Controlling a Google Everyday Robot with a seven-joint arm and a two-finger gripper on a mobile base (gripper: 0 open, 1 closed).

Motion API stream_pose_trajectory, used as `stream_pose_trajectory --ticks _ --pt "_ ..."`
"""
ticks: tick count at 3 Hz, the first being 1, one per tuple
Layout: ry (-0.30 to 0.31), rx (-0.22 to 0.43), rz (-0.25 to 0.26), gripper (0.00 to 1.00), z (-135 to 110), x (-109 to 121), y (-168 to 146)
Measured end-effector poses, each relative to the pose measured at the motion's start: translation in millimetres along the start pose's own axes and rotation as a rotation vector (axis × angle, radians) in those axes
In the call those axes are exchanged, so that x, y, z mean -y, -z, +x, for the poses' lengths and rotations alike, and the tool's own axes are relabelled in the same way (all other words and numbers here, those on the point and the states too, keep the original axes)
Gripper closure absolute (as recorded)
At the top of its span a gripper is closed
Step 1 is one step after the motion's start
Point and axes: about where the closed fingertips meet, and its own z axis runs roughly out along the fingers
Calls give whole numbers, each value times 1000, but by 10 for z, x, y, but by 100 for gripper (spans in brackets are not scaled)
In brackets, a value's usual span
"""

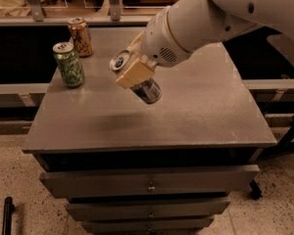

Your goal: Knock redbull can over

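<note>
The redbull can [146, 90], slim and silver with blue panels, is tilted steeply with its silver top [120, 61] pointing up-left and its base lifted above the grey table [186, 116]. My gripper [134, 68] comes in from the upper right and is shut around the can's upper half, its tan fingers [135, 72] covering the can's middle. The can hangs over the table's centre, and its shadow lies on the surface below and to the left.
A wider green patterned can [68, 64] stands upright at the table's left side. An orange-brown can [80, 36] stands behind it at the back left. The table has drawers below its front edge [152, 146]. A shelf runs behind it.
</note>
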Motion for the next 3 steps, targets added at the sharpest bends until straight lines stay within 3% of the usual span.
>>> stream_pose_trajectory --ticks 1,2,3 --pt "42 -165 9 100 65 44 -19" --pt "84 -237 40 100 188 134 -13" --pt "99 -247 19 100 178 142 -68"
